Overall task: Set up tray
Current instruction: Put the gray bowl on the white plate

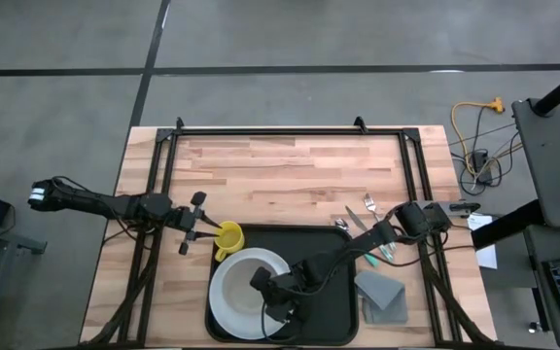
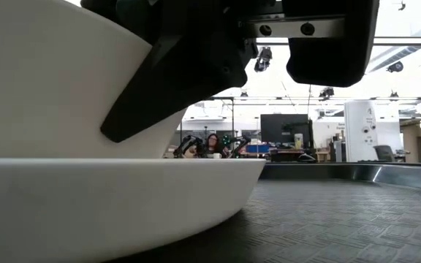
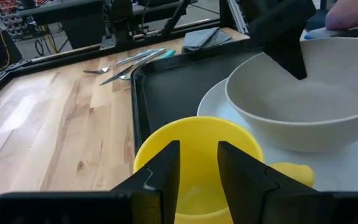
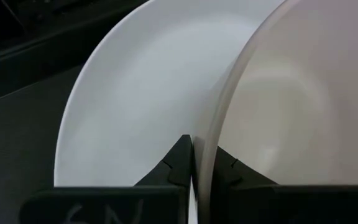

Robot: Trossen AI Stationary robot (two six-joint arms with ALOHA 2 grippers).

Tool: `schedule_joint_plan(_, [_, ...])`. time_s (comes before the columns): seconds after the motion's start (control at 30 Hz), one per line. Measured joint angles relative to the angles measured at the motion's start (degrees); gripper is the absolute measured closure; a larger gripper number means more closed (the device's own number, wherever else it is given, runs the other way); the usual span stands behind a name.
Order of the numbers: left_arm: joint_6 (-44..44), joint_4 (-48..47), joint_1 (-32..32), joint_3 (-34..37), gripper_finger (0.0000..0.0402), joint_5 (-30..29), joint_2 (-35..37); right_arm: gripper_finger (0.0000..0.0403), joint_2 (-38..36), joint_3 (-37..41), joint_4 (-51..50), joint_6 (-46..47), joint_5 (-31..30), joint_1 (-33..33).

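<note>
A large black tray [image 1: 329, 292] lies at the near edge of the wooden tabletop [image 1: 290, 165], carrying one white plate [image 1: 224, 301] with one white bowl [image 1: 251, 277] on it. One yellow mug [image 1: 228, 239] sits at the tray's far left corner, beside the plate.

The left gripper [image 1: 212, 233] is partly open over the mug's mouth, with nothing clamped between its fingers, as the left wrist view shows. The right gripper [image 1: 278, 306] reaches in over the tray from the right, its fingers pinched together on the bowl's thin rim; the right wrist view shows the rim caught between the two dark tips.

Off the tray, one folded grey napkin [image 1: 381, 291] lies on the wood just to its right, with a small cluster of cutlery [image 1: 367, 219] beyond the tray's far right corner; the separate pieces cannot be counted with certainty.

The low view takes in the room beyond: past the plate's rim and the textured tray floor, a person [image 2: 212, 143] sits among desks and monitors. The high view alone shows both arms and the whole layout.
</note>
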State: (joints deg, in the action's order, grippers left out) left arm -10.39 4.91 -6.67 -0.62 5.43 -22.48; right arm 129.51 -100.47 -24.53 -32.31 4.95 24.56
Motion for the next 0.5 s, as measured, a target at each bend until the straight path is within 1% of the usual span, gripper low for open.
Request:
schedule_joint_plan(0.2, [0.00,0.00,0.01,-0.01,0.0307,0.00,0.00,0.0389,0.00,0.06,-0.11,0.46,-0.02,-0.02])
schedule_joint_plan(0.5, [0.00,0.00,-0.01,0.02,0.0307,0.00,0.00,0.0345,0.00,0.09,-0.11,0.65,-0.07,0.00])
